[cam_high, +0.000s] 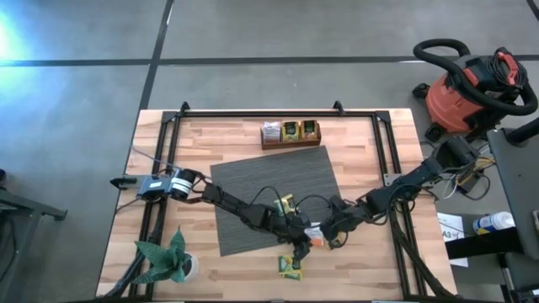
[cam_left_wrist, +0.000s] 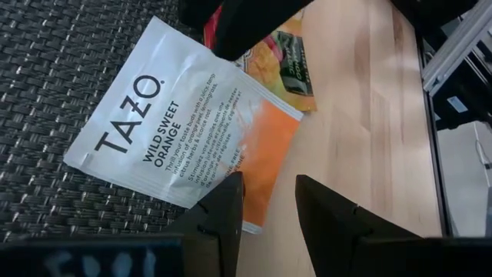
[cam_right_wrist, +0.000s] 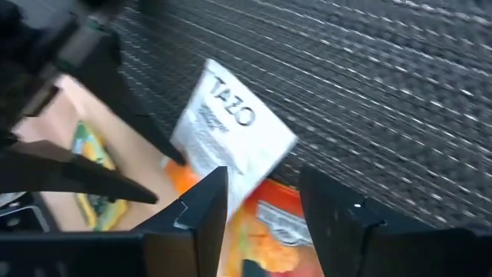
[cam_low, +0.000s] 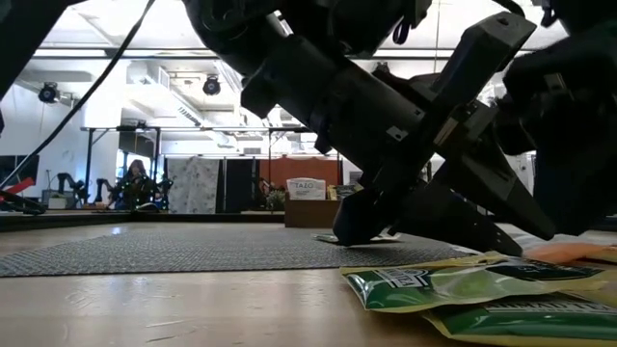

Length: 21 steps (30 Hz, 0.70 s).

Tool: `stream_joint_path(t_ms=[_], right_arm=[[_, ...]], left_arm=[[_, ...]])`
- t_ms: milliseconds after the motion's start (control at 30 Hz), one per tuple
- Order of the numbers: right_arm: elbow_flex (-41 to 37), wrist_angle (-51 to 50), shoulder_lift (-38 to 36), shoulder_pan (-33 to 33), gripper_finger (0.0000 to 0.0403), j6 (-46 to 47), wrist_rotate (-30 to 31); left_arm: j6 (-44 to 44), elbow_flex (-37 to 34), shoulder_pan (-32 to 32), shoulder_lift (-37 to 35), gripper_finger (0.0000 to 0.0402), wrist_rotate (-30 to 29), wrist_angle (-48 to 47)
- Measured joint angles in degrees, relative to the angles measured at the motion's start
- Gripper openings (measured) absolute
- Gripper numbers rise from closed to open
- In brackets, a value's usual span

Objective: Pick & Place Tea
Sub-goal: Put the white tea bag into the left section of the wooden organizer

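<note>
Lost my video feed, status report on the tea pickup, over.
Both end effectors, left and right, open over the white tea packet at the mat edge. Nothing gripped. Arms crowd each other.

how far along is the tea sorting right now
Not done yet: three packets stand in the wooden holder. In hand: both the left gripper and the right gripper are open over the white-and-orange packet at the mat's edge, not yet gripping. Left: that packet, another orange one and the green packets.
</note>
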Motion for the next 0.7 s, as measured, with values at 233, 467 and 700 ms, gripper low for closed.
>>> stream_joint_path(t_ms=[233, 467, 700], right_arm=[[-1.84, 0.81, -0.07, -0.09, 0.0145, 1.82, 0.38], [-2.13, 4.49, 0.00, -2.34, 0.0134, -0.42, 1.26], [-2.18, 4.56, 0.00, -3.72, 0.0132, -2.16, 1.14]], left_arm=[[0.07, -0.09, 0.31, 0.04, 0.0124, -0.37, 0.65], [1.27, -0.15, 0.72, 0.17, 0.0124, -2.25, 2.95], [1.22, -0.17, 1.38, 0.20, 0.0124, -2.32, 3.58]])
